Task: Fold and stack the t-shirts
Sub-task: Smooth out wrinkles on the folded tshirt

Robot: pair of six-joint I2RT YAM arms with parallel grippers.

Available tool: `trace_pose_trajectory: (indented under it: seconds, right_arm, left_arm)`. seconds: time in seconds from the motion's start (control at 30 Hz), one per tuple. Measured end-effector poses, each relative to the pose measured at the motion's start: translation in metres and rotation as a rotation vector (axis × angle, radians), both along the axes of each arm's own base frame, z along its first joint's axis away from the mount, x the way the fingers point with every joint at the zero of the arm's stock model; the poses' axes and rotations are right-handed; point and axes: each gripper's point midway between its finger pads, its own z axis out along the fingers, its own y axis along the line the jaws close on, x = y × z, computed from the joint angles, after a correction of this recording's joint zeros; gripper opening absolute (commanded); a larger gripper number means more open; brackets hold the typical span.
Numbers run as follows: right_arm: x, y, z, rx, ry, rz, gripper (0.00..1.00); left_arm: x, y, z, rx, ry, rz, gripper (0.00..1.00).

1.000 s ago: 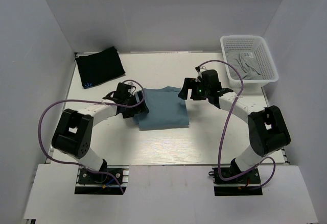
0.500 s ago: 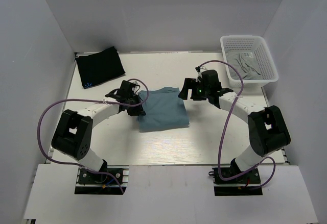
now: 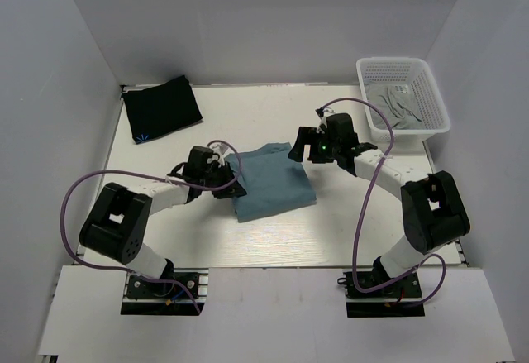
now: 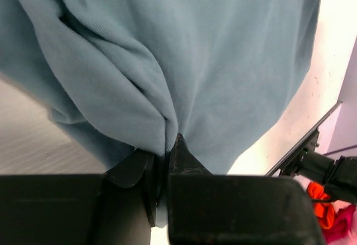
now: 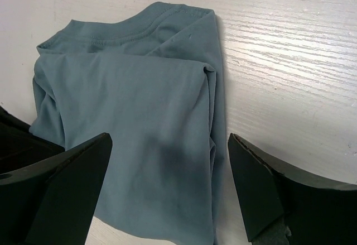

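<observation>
My left pincer (image 3: 232,188) is pressed together on the left edge of the teal-blue t-shirt (image 3: 277,183). The left wrist view shows it clearly: the two fingers (image 4: 184,158) pinch a ridge of cloth, and the teal-blue t-shirt (image 4: 223,61) bunches into deep creases fanning out from the pinch. The left pincer (image 4: 165,157) is low, near the tabletop (image 3: 273,243).

The teal tee is folded into a rough rectangle at mid-tabletop, a bit skewed. Its near-right corner points toward my right arm's side.

My right pincer (image 3: 297,145) is spread wide, over the far-right corner of that tee. In the right wrist view the fingers (image 5: 72,172) stand well apart at either side of the frame. The teal-blue t-shirt (image 5: 139,116) lies between and beyond them, collar seam at the far edge. The right pincer (image 5: 169,144) pinches nothing. Can't tell whether its tips touch the cloth.

The black t-shirt (image 3: 161,108) is folded flat at the far-left corner of the tabletop, well apart from the teal one. There is a small light-blue mark (image 3: 142,138) at its near-left edge. The two tees are not stacked.

A white mesh basket (image 3: 402,64) sits at the far-right corner with grey cloth (image 3: 395,102) inside.
</observation>
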Motion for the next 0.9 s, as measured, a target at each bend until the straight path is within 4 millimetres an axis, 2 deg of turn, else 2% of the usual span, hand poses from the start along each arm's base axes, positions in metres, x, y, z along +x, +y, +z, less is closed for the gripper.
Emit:
trace_pose_trajectory:
  seconds: [0.13,0.27,0.37,0.47,0.57,0.6,0.7,0.83,0.87,0.9]
  right_arm:
    - [-0.001,0.001,0.000,0.006,-0.001,0.007,0.90]
    - [0.000,0.002,0.001,0.009,-0.004,0.009,0.90]
    - [0.000,0.002,0.001,0.012,-0.007,0.010,0.90]
    - [0.000,0.003,0.002,0.014,-0.008,0.012,0.90]
    - [0.000,0.003,0.002,0.014,-0.008,0.013,0.90]
    - [0.000,0.003,0.002,0.014,-0.008,0.013,0.90]
    - [0.000,0.003,0.002,0.015,-0.008,0.014,0.90]
    - [0.000,0.003,0.002,0.016,-0.009,0.015,0.90]
    - [-0.001,0.003,0.005,0.019,-0.014,0.016,0.90]
    - [0.000,0.003,0.005,0.019,-0.015,0.016,0.90]
  left_arm:
    - [-0.009,0.003,-0.014,-0.032,-0.006,0.013,0.00]
    - [-0.009,0.007,-0.019,-0.030,-0.016,0.046,0.02]
    - [-0.007,0.009,-0.020,-0.022,-0.017,0.062,0.34]
    - [-0.005,0.011,-0.020,-0.008,-0.013,0.079,0.53]
    - [0.007,0.013,-0.013,0.019,-0.032,0.103,0.59]
    - [0.009,0.016,-0.012,0.039,-0.036,0.117,0.70]
    - [0.019,0.027,-0.003,0.106,-0.069,0.164,0.71]
    - [0.034,0.038,0.025,0.158,-0.147,0.223,0.74]
    - [0.037,0.041,0.032,0.165,-0.170,0.238,0.69]
    - [0.041,0.045,0.042,0.172,-0.200,0.257,0.69]
